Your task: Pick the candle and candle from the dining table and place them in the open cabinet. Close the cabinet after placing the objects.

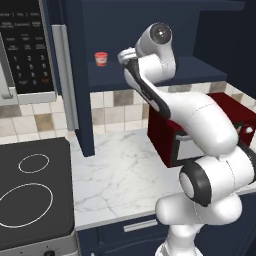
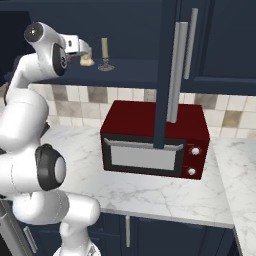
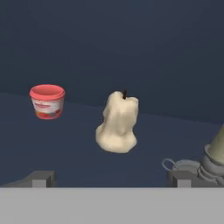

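Lumpy cream candle (image 3: 117,124) sits upright mid-frame in hand view, on the navy cabinet shelf (image 3: 78,153). Olive taper candle (image 2: 105,54) on dark base stands upper-left in right base view, just beside it. Cabinet door (image 2: 165,75) open.

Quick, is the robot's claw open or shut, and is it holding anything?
Gripper: open, holding nothing; the short lumpy cream candle stands free on the navy cabinet shelf in front of it.
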